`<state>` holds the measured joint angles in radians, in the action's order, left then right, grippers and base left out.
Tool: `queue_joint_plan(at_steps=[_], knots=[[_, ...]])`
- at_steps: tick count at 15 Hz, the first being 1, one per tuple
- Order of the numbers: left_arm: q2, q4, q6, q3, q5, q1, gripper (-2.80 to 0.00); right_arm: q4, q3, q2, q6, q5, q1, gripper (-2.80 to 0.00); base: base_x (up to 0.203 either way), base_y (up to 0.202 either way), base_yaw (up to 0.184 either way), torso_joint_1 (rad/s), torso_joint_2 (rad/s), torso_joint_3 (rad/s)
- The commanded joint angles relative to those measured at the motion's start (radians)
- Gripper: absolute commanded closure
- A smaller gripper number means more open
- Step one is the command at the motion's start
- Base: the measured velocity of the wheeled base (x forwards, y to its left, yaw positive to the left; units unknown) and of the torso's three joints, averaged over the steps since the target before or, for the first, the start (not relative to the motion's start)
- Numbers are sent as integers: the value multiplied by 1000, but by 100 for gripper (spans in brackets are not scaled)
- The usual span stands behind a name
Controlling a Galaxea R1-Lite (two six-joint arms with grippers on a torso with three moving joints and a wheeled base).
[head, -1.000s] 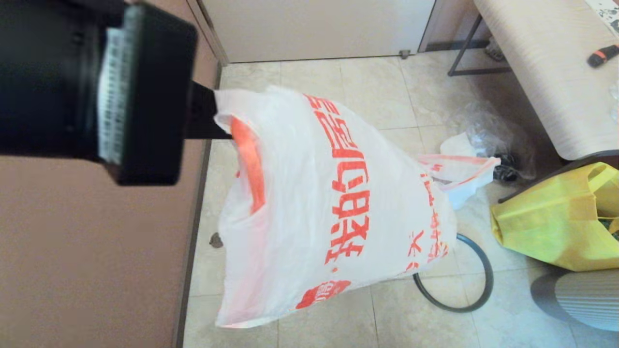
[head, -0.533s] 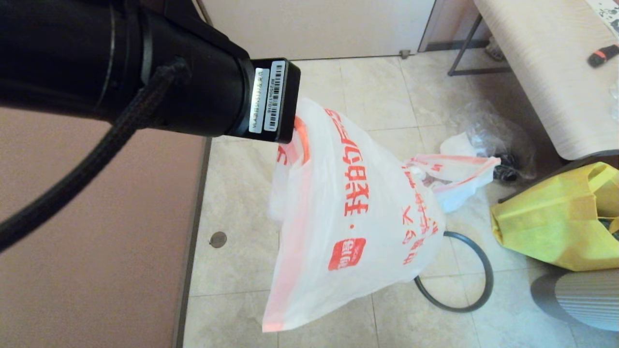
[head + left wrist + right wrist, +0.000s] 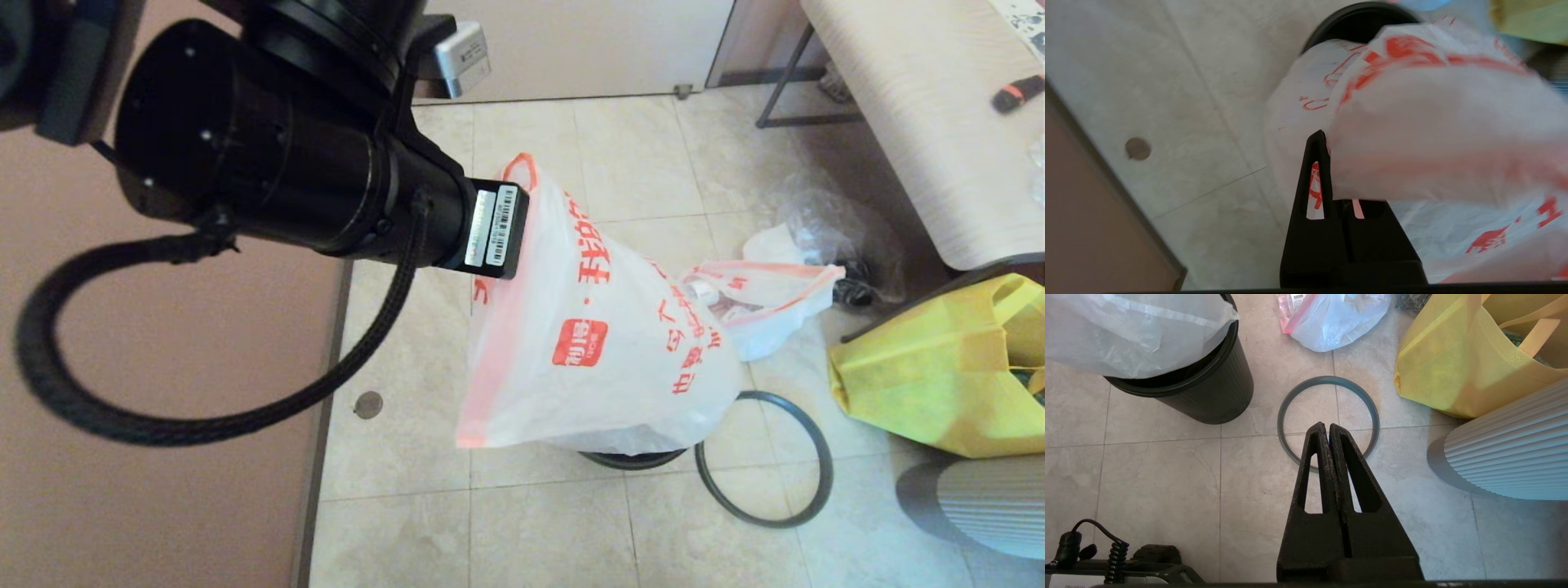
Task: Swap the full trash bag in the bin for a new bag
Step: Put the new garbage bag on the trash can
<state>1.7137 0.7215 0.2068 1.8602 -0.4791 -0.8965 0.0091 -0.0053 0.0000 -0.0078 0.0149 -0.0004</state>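
Note:
The new bag (image 3: 604, 343), white with orange-red print, hangs from my left gripper (image 3: 1327, 136), which is shut on its top edge; plastic drapes over one finger. In the head view the left wrist hides that gripper. The bag's bottom sits over the mouth of the black bin (image 3: 633, 460), whose rim peeks out below it. From the right wrist, the bag (image 3: 1126, 330) rests on the bin (image 3: 1208, 392). The grey hoop rim (image 3: 830, 469) lies on the floor beside the bin. My right gripper (image 3: 1327, 425) is shut and empty above the hoop (image 3: 1280, 420). The full trash bag (image 3: 775, 302) lies on the floor behind.
A yellow fabric tote (image 3: 939, 367) stands at the right, with a white ribbed object (image 3: 980, 506) in front of it. A clear plastic bag (image 3: 824, 220) lies by the bench legs. A brown wall (image 3: 163, 457) runs along the left.
My left arm has swung the new bag to the right and lowered it over the bin. The bin's rim now shows under the bag.

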Motion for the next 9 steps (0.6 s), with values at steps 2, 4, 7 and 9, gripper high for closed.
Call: queue_joint_plan(at_steps=[2, 4, 7, 9], knots=[[68, -1, 2, 14, -24, 36, 0, 0, -1, 2, -1, 0, 0, 0, 0, 0, 0, 0, 0, 0], [107, 0, 3, 53, -97, 57, 0, 0, 1, 2, -1, 0, 0, 0, 0, 0, 0, 0, 0, 0], [127, 2, 9, 46, -114, 100, 0, 0, -1, 2, -1, 0, 0, 0, 0, 0, 0, 0, 0, 0], [129, 4, 39, 30, -120, 112, 0, 0, 1, 2, -1, 0, 0, 0, 0, 0, 0, 0, 0, 0]])
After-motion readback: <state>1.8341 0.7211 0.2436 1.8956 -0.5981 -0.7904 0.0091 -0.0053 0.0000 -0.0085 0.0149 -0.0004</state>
